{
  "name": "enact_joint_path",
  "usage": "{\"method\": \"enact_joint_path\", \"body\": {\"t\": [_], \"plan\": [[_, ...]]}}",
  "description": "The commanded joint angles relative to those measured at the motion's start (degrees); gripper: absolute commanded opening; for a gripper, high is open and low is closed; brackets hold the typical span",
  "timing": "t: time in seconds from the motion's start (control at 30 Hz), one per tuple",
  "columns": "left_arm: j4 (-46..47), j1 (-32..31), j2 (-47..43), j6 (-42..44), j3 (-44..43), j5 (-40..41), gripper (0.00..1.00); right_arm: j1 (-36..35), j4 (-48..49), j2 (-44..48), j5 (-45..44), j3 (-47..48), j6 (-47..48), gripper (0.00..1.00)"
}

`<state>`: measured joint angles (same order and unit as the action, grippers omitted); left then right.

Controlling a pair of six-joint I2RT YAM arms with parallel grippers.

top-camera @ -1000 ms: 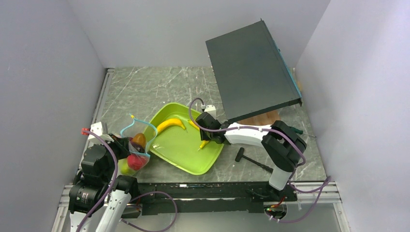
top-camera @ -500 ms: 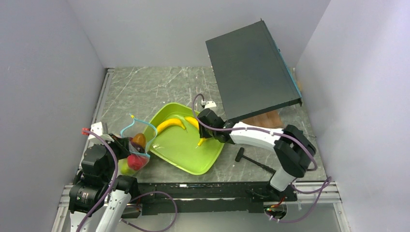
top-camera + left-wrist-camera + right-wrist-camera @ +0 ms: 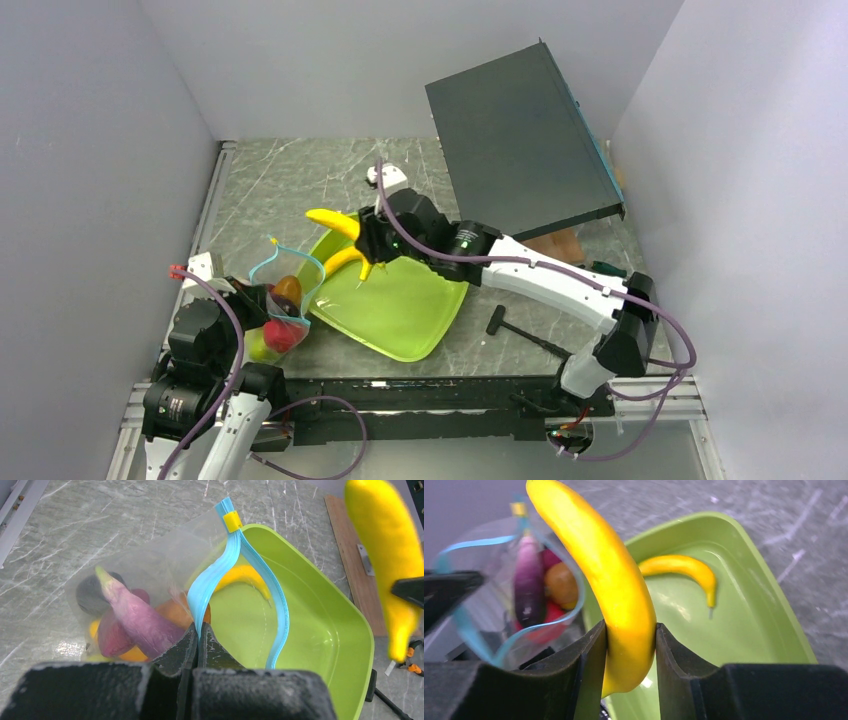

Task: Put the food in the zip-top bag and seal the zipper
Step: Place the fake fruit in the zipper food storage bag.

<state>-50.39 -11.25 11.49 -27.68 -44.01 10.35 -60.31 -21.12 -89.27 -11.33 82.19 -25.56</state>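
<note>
At the near left, your left claw (image 3: 198, 630) is clenched on the zipper (image 3: 215, 580). It pinches the blue strip so that the mouth of the zip-top bag (image 3: 150, 570) stands as an open loop facing right. The bag sits on the surface just beside the left edge of the lime-green tray (image 3: 405, 325). Several pieces of the food (image 3: 132, 625) are already packed in its bottom: purple, orange, red and dark ones.

A little farther in, a second banana (image 3: 679, 566) lies in the far-left part of the tray, near the bag's mouth.

Beyond that, your right claw (image 3: 630, 632) is grasping a banana (image 3: 594, 555) around its lower half. It holds the fruit in the air over the tray's far-left rim, to the right of the bag and farther away than it.

You look to be mid-carry in the loading step, with sealing some way off. The next move calls for bringing the banana nearer and leftward to the loop. Line its length up with the opening and lead one tip in between the two blue strips. The loop looks narrow for so long a fruit, so let go only once most of it is inside, and avoid dragging the strip out of your left claw's pinch.
</note>
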Motion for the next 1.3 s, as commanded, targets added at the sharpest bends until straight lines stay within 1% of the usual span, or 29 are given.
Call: {"method": "enact_joint_path", "body": {"t": [0.0,0.17,0.4,0.5,0.63,0.87,1.1,1.27], "plan": [[3.0,-0.2,0.7,0.5,-0.2,-0.2,0.00,-4.7,-11.2,-3.3,0.7,11.1,5.8,0.00],[2.8,-0.3,0.4,0.4,-0.2,-0.2,0.00,-7.3,-19.4,-8.5,-0.8,20.1,7.7,0.00],[2.9,-0.3,0.1,0.4,-0.2,-0.2,0.00,-9.9,-22.5,-9.3,-2.0,20.7,9.1,0.00],[2.9,-0.2,0.4,0.4,-0.2,-0.3,0.00,-10.6,-24.4,-11.3,-2.7,23.3,10.0,0.00],[2.8,-0.3,0.5,0.5,-0.2,-0.2,0.00,-11.5,-28.1,-15.6,-4.4,29.6,10.9,0.00],[2.7,-0.5,-0.1,0.3,-0.2,0.1,0.00,-12.5,-34.9,-24.4,-7.7,43.8,11.9,0.00],[2.6,-0.7,0.0,0.3,-0.3,0.2,0.00,-12.7,-35.1,-29.2,-9.5,52.0,12.2,0.00],[2.7,-0.8,-0.2,0.3,-0.2,0.0,0.00,-12.7,-31.1,-29.7,-11.2,52.9,11.0,0.00]]}}
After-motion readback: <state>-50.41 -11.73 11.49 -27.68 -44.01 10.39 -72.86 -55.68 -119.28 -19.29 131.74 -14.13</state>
